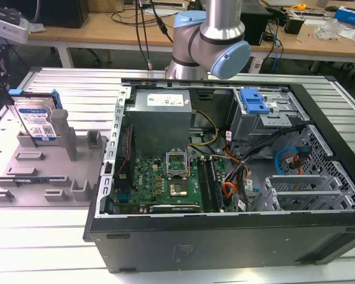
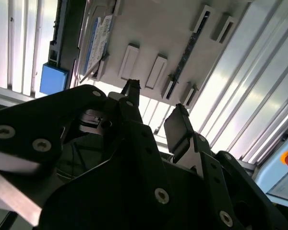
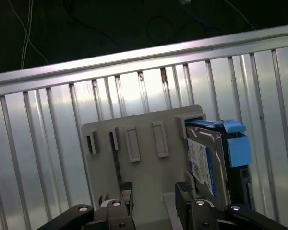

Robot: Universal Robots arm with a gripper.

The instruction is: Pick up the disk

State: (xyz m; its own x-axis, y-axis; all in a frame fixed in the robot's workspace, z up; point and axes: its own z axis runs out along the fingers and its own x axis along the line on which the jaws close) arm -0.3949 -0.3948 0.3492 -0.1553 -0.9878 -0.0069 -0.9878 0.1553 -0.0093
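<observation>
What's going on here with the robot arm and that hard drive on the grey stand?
A robot arm is set on picking up the disk, which stands on edge in the grey fixture beside the open computer case. In both wrist views the gripper is empty, jaws apart, facing the fixture. The disk lies off to one side of the jaws, not between them; nothing is grasped yet.

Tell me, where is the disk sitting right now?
At the exterior view's left, the disk stands on edge in the far end of the grey fixture, which lies beside the open computer case.
</observation>
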